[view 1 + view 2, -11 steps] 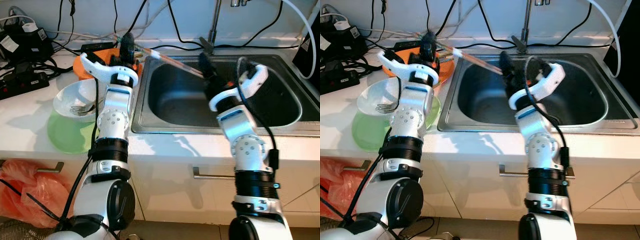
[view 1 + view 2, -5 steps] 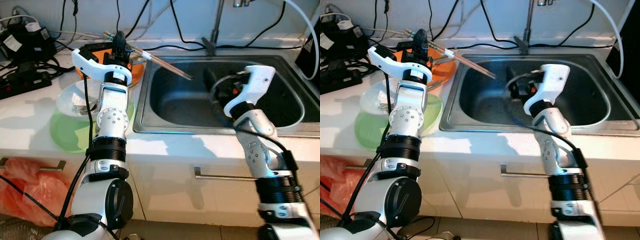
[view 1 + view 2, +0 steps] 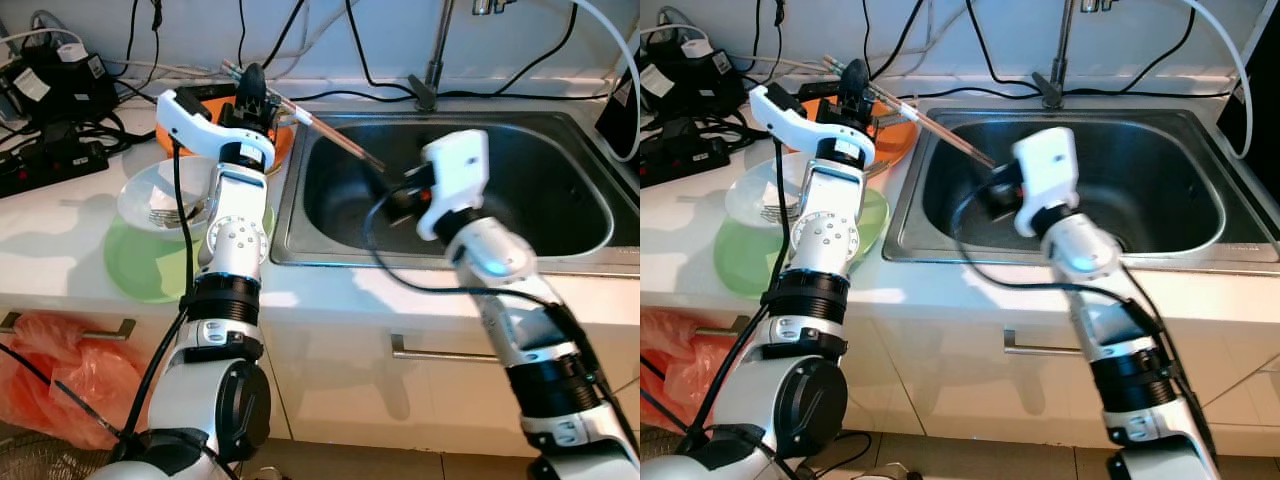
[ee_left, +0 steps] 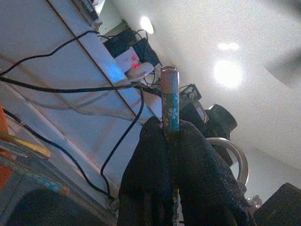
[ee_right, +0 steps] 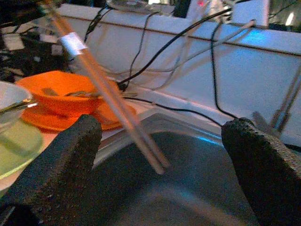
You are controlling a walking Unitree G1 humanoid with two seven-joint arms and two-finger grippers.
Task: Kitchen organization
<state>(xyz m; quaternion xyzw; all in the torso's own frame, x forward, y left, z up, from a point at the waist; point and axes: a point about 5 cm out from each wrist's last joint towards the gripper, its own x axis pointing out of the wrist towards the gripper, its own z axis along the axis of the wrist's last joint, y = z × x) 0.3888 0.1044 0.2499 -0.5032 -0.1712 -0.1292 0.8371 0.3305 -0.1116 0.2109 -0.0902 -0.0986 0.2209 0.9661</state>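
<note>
Where the left gripper point(image 3: 252, 88) stood above the orange bowl point(image 3: 200, 118), we found its two black fingers point(image 4: 193, 174) pressed together on a pair of chopsticks point(image 3: 325, 132), the patterned top ends protruding between the pads in the left wrist view. From that grip the chopsticks slanted down and toward the robot's right, crossing the rim of the steel sink point(image 3: 290, 205), with their tips hanging over the basin. We noted the right gripper point(image 5: 160, 155) with its fingers spread wide and holding nothing; in the right wrist view the chopstick tips lay between the two pads, touching neither. The right arm was bent over the sink's front edge, its white wrist housing point(image 3: 455, 180) above the basin. On the white counter point(image 3: 60, 240) to the left of the sink we recorded a white bowl point(image 3: 150, 190) with a fork point(image 3: 165, 214) in it, resting on a green plate point(image 3: 140, 265). Black cables point(image 3: 70, 120) and a power strip point(image 3: 50, 160) lay behind, along the wall. A faucet point(image 3: 435, 60) rose at the back of the sink.
</note>
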